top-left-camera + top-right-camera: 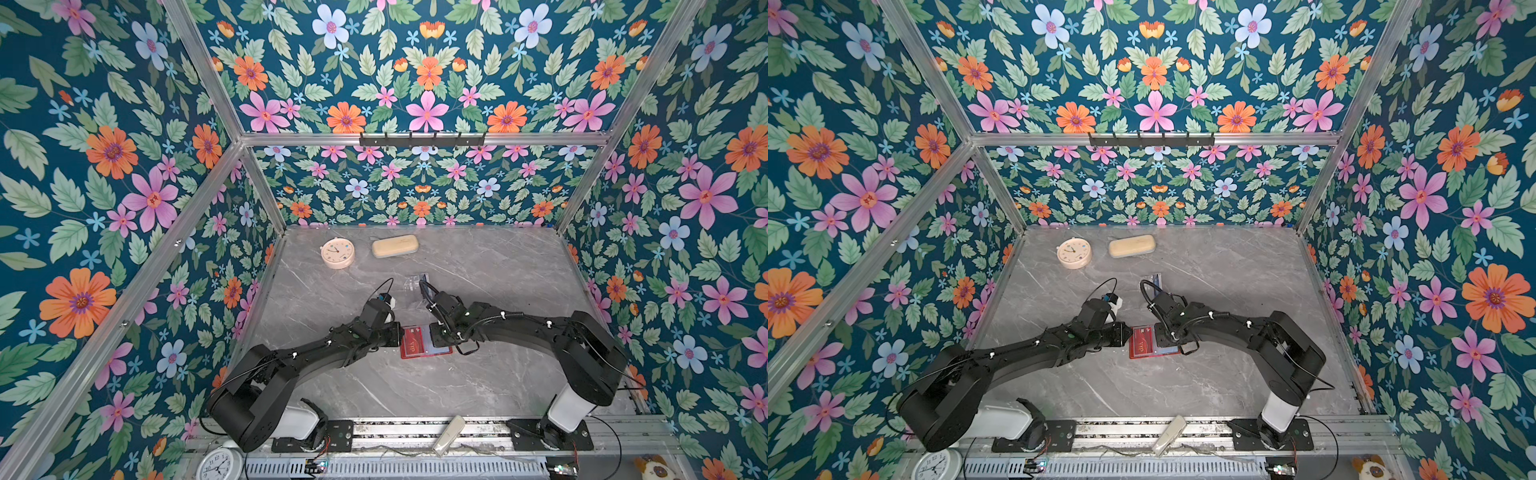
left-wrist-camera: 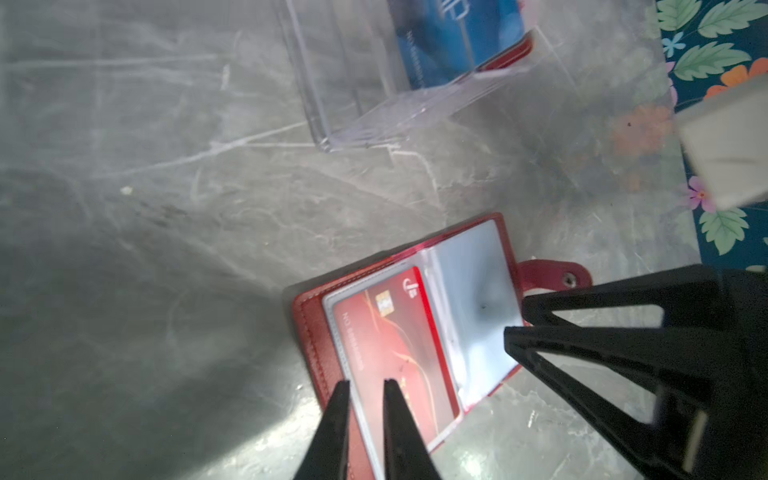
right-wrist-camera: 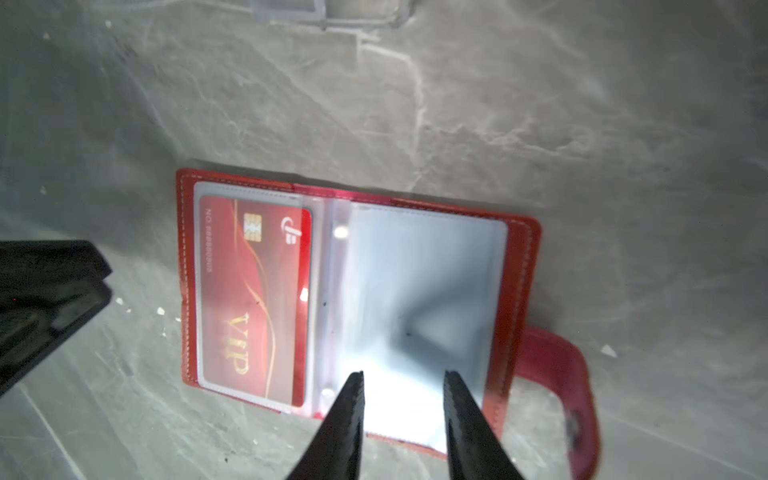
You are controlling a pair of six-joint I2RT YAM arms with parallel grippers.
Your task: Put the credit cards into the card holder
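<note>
One step is judged done: the red card (image 3: 255, 299) is seated in a clear sleeve of the open card holder (image 3: 521, 270), which lies low in the middle of both top views. The facing sleeve is empty. The blue card (image 2: 449, 37) is left in the clear stand (image 1: 415, 283), just above the holder; whatever stands behind it cannot be made out. The left gripper (image 2: 368, 384) is narrowly parted at the holder's edge, and the right gripper (image 3: 403, 374) is spread over the empty sleeve; nothing is held

The card holder (image 3: 524, 291) and card (image 3: 253, 299) are red; the table (image 3: 540, 104) grey-marbled.
</note>
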